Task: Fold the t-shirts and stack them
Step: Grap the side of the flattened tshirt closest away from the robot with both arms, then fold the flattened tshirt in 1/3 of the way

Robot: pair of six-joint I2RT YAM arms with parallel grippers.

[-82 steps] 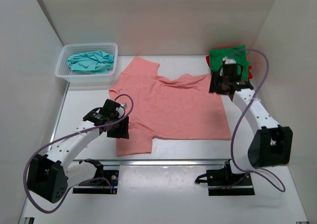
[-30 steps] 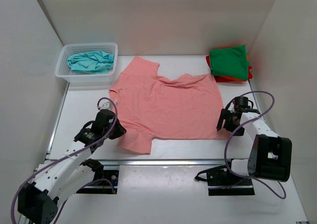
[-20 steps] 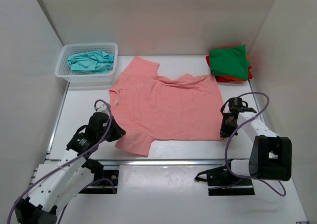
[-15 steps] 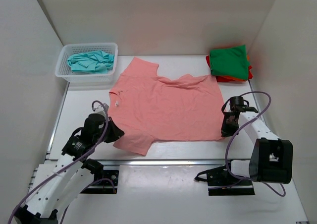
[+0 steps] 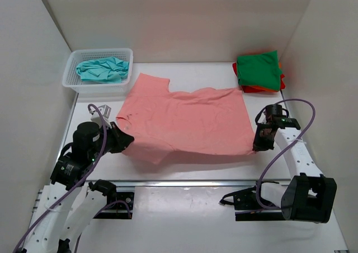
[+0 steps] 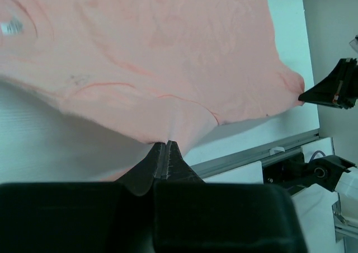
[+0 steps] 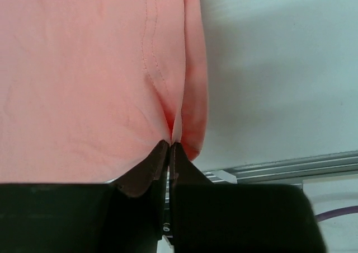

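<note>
A salmon pink t-shirt (image 5: 187, 118) lies spread across the middle of the table, its near edge lifted. My left gripper (image 5: 127, 140) is shut on its near-left corner (image 6: 165, 131). At the near-right corner my right gripper (image 5: 258, 146) is shut on pinched cloth (image 7: 178, 124). A folded green t-shirt (image 5: 257, 69) tops a stack at the back right, with red (image 5: 253, 89) and orange (image 5: 271, 89) cloth showing under it. A crumpled teal t-shirt (image 5: 102, 69) lies in the basket.
A white mesh basket (image 5: 72, 84) stands at the back left corner. A metal rail (image 5: 184, 181) runs along the table's near edge, with both arm bases on its near side. White walls close in the left, back and right sides.
The right gripper closed on the shirt's near-right corner. The left gripper rose and drew the shirt's near edge up; the shirt's far edge slid nearer.
</note>
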